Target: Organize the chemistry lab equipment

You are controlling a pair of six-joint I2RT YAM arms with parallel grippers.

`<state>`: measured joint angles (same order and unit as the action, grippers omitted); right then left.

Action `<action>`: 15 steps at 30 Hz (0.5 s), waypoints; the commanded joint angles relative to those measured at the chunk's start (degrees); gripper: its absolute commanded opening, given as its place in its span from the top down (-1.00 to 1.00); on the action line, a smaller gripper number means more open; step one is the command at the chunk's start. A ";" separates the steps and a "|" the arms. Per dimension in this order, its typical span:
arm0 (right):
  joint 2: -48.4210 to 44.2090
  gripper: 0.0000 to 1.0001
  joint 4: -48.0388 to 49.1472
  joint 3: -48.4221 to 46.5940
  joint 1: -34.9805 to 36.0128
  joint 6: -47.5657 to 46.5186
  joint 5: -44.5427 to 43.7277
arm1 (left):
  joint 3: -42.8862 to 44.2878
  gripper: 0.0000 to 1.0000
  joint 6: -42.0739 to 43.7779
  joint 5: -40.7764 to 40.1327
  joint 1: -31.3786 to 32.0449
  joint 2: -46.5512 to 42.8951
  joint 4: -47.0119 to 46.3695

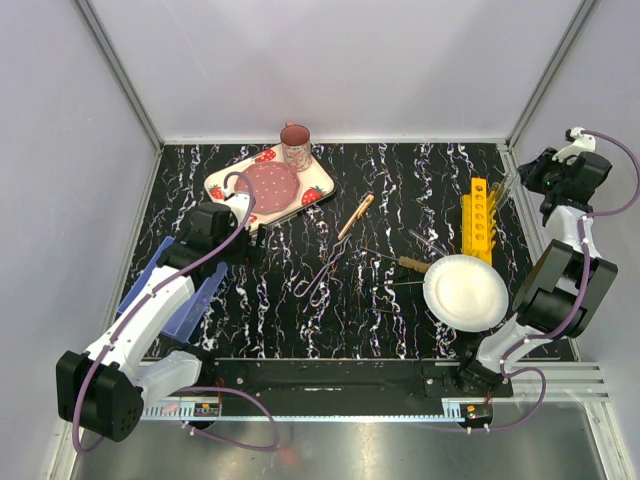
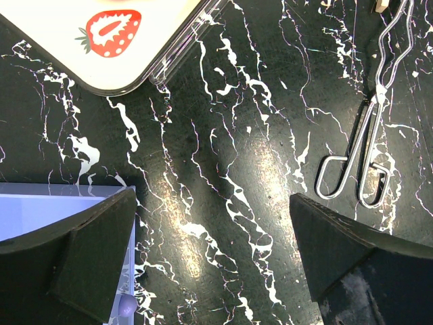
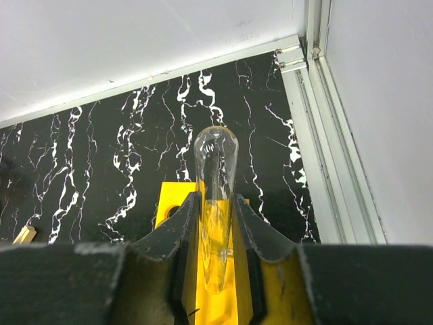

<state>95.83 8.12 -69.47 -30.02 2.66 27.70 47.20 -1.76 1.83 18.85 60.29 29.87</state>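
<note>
Two arms stand over a black, white-veined marble tabletop (image 1: pixel 400 180). The right gripper (image 3: pixel 215 210) is raised near the far right corner, and its two fingers are clamped on a thin clear glass test tube (image 3: pixel 215 162). The tube's rounded end points out past the fingertips, above a yellow plastic rack with a row of holes (image 1: pixel 478 218). The rack stands close to the right edge, running from far to near.

The left gripper (image 2: pixel 213 230) hovers low toward the left edge. Its fingers are spread wide with nothing between them, only bare tabletop below. A blue rectangular plastic bin (image 1: pixel 205 290) sits just beside it, partly under the left arm.

A bent metal wire tong (image 1: pixel 325 265) lies flat near the middle of the table, its looped ends toward the near edge. A slender light wooden tool (image 1: pixel 355 216) lies aslant just beyond it, toward the far edge. Another tool with a short brown wooden handle (image 1: pixel 413 264) and a thin wire stem rests right of centre, touching the rim of a round white plate (image 1: pixel 465 292). The plate sits close to the near end of the rack.

A strawberry-patterned tray (image 1: pixel 228 178) lies by the far edge, left of centre, with a pink mug (image 1: pixel 295 147) at its far corner.
</note>
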 commanded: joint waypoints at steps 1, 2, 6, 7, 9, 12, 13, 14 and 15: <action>-0.29 0.52 2.69 1.35 -0.21 0.16 0.77 | -0.09 -0.98 0.00 0.37 0.13 0.00 -2.71; -0.38 0.52 2.69 1.62 -0.21 0.07 0.86 | -0.09 -0.98 0.00 0.29 0.13 0.00 -2.62; -0.91 0.52 2.87 3.02 -0.13 -0.28 0.69 | -0.09 -0.98 0.00 0.28 0.05 -0.17 -2.62; -1.08 0.51 2.87 3.46 -0.21 -0.28 0.60 | -0.09 -0.98 0.00 0.37 0.13 -0.09 -2.71; -1.17 0.50 2.95 3.90 -0.13 -0.46 0.60 | -0.09 -0.98 0.00 0.37 0.13 -0.09 -2.62; -1.44 0.38 2.95 4.43 -0.13 -0.46 0.95 | -0.09 -0.98 0.00 0.37 0.13 -0.09 -2.62; -1.52 0.35 2.95 4.69 -0.13 -0.37 0.95 | -0.09 -0.98 0.00 0.29 0.13 -0.17 -2.62; -1.53 0.32 2.95 4.78 -0.13 -0.46 1.04 | -0.09 -0.98 0.00 0.28 0.13 -0.18 -2.62; -1.44 0.29 2.95 4.87 -0.21 -0.46 1.04 | -0.09 -0.98 0.00 0.28 0.13 -0.26 -2.62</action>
<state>95.81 9.34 -65.32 -30.04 2.68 27.90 47.20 -1.76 1.83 18.85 60.29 29.87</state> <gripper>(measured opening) 0.326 0.984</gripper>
